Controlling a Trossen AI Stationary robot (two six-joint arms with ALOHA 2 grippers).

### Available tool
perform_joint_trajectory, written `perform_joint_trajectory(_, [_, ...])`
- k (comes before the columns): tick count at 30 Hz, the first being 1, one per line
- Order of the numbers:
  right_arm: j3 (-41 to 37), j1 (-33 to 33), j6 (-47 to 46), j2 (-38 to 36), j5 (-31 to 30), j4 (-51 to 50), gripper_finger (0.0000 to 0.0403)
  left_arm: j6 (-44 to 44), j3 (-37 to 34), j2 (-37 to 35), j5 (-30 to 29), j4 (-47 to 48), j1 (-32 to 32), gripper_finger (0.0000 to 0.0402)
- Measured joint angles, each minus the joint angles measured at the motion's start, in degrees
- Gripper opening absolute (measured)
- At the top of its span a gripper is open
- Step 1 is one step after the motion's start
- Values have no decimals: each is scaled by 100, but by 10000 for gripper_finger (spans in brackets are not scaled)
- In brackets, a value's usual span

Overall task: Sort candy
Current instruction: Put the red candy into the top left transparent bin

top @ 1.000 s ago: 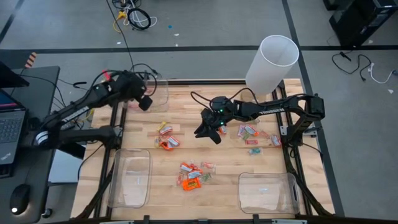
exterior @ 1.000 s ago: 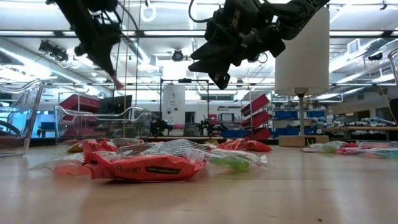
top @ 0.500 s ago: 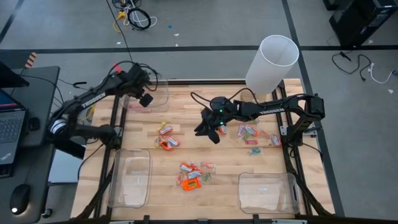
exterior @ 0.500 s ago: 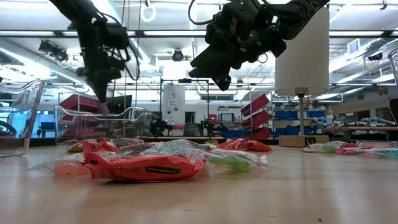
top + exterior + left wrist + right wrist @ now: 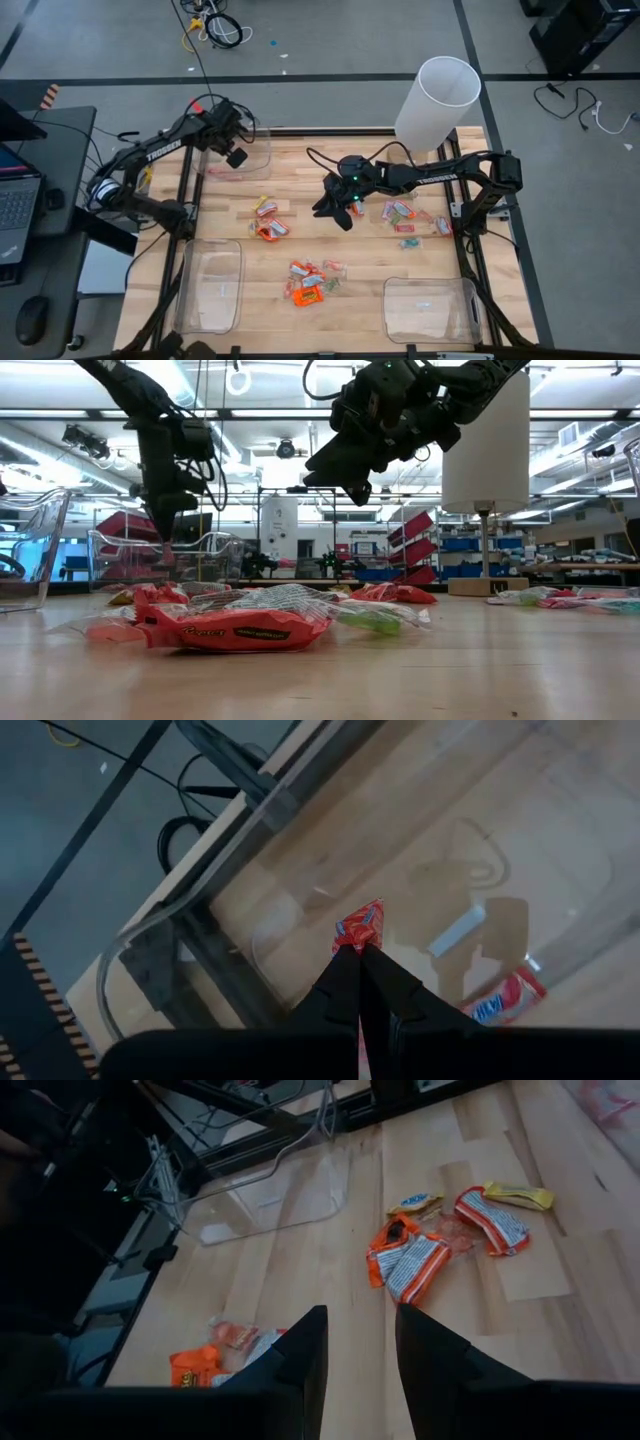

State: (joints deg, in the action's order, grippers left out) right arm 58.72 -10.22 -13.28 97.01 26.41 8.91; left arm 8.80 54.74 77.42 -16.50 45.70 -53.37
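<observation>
- Bench [image 5: 300, 170] of pale wooden planks, seen from above, with wrapped candy scattered across its middle and a dark robot arm reaching in from each side.
- The left end effector [image 5: 358, 952] is clenched on a small red-wrapped candy [image 5: 358, 925], pinched at its fingertips.
- It holds that sweet above a clear plastic bin [image 5: 240, 155] at the bench's far left corner.
- Another red-and-white candy [image 5: 505, 997] already lies on the floor of this bin.
- The right end effector [image 5: 338, 208] hangs over the middle of the bench with its fingers [image 5: 300, 1355] apart and nothing between them.
- Just beyond it lies a cluster of candy [image 5: 415, 1260] in orange-and-white striped wrappers, with a yellow-ended one beside them.
- Nearer the front edge sits a pile of bright orange candy [image 5: 308, 283] mixed with a few pale and green pieces.
- A further group of pink and pale candy [image 5: 405, 215] rests toward the right side.
- Two more clear bins wait at the front: one at the left [image 5: 210, 285] and one at the right [image 5: 430, 308].
- A tall white cylinder [image 5: 438, 100] stands at the far right edge.
</observation>
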Motion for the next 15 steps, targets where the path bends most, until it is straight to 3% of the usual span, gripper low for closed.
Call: perform_joint_trajectory(15, [0, 0, 0, 0, 0, 0, 105, 0, 0, 255, -191, -119, -34, 10])
